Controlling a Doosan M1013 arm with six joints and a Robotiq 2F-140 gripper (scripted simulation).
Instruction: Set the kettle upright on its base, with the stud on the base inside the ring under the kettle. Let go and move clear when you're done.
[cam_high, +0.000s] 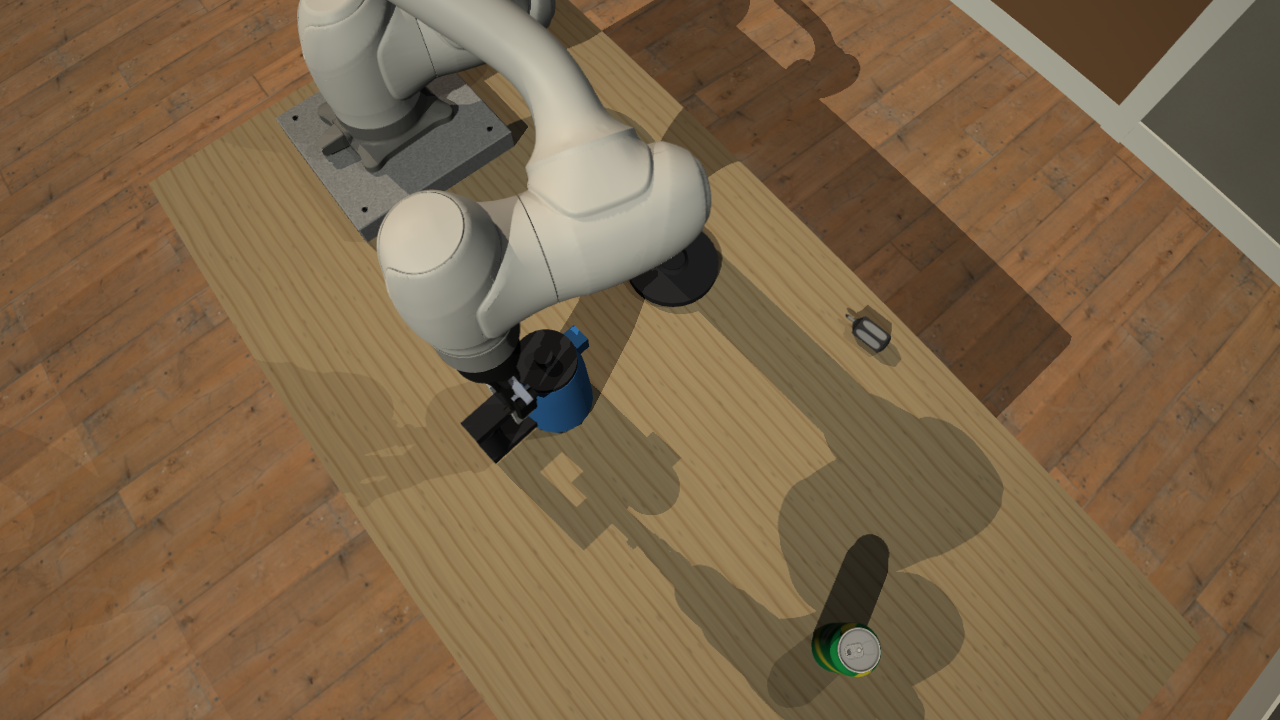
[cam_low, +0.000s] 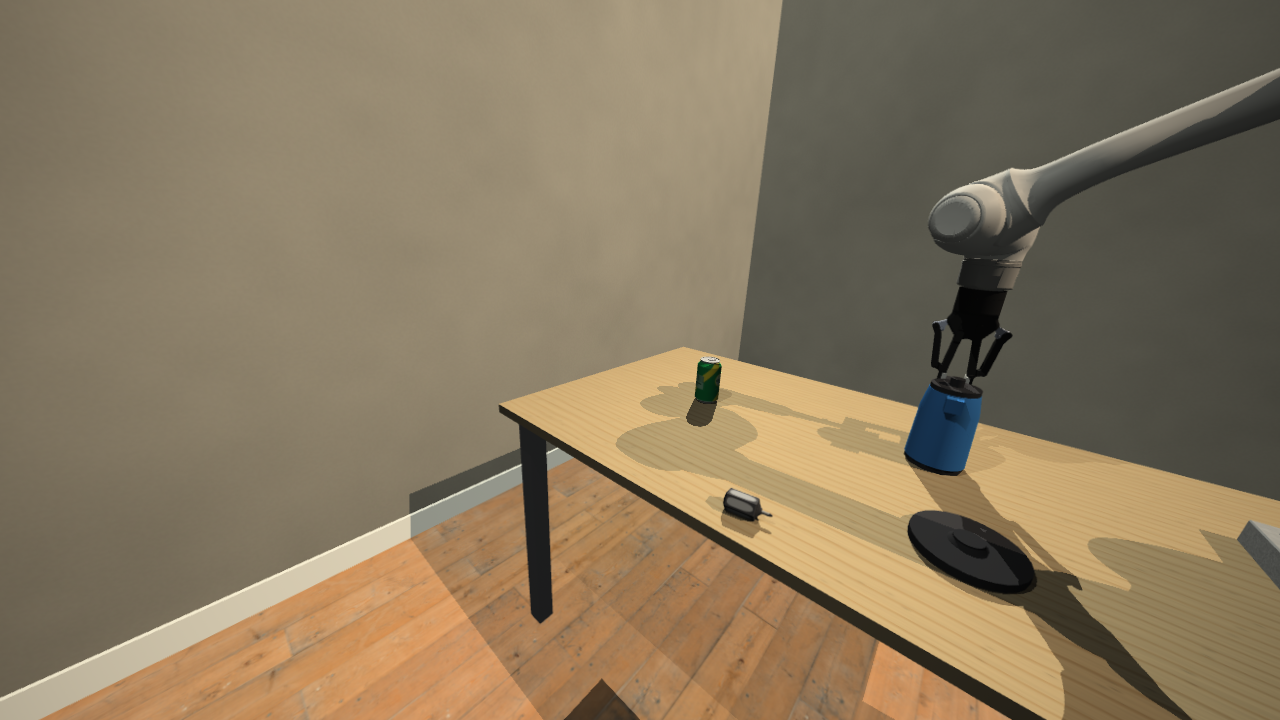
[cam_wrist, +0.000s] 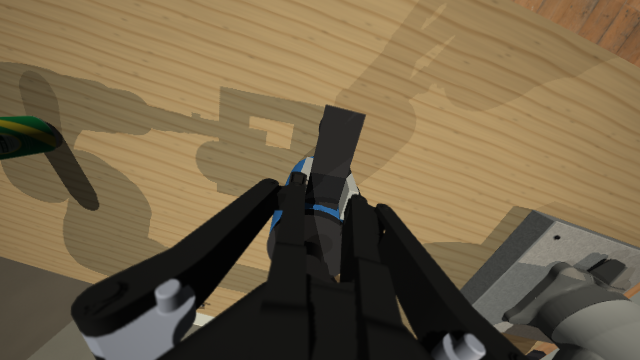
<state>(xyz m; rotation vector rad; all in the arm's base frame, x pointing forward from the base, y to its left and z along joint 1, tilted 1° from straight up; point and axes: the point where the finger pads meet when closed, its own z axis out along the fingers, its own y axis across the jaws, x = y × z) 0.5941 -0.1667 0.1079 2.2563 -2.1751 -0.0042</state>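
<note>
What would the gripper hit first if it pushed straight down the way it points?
The blue kettle: the gripper is already shut on its top, pointing down. Below that, the table, not the base.
</note>
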